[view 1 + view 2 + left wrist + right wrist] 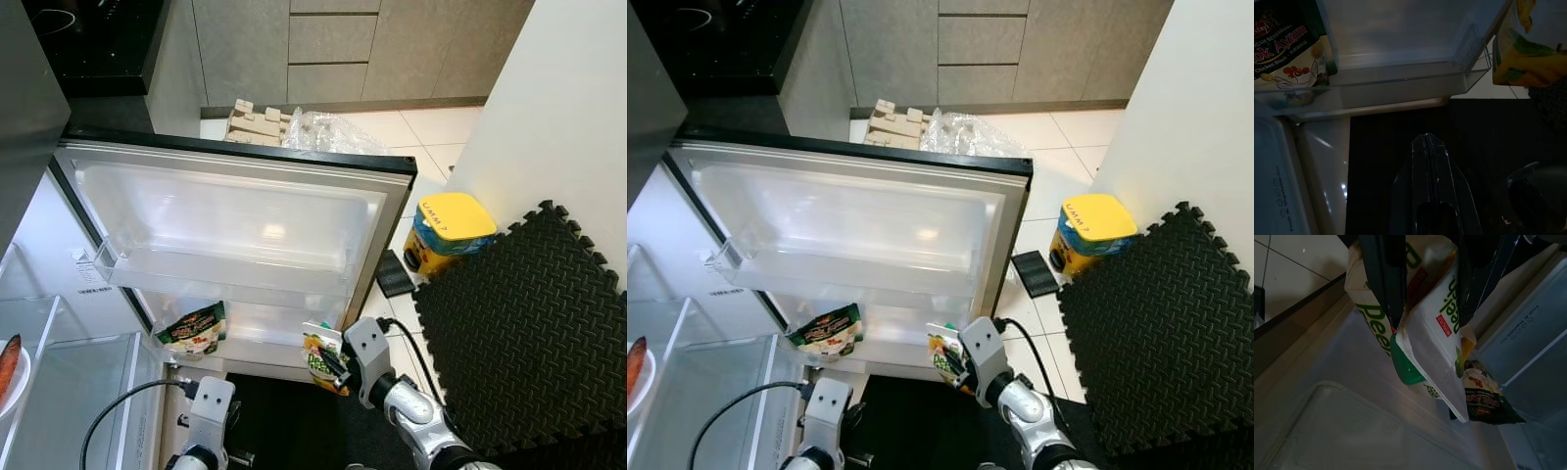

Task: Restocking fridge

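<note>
The right gripper (1430,279) clamped a glossy juice carton (324,360) with a green cap at the lower door bin's (265,323) end. A crinkly stock packet (195,330) sat in that clear plastic bin. The left gripper (1429,161) hung below, fingers together

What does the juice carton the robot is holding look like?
The juice carton is white cardboard with green "Peel" lettering, yellow and green fruit artwork, a small red label and a green screw cap. It hangs tilted, pinched in the right gripper, one black finger on each side. It is held at the right end of the lower door shelf, with a chicken stock packet standing at the left end.
</note>
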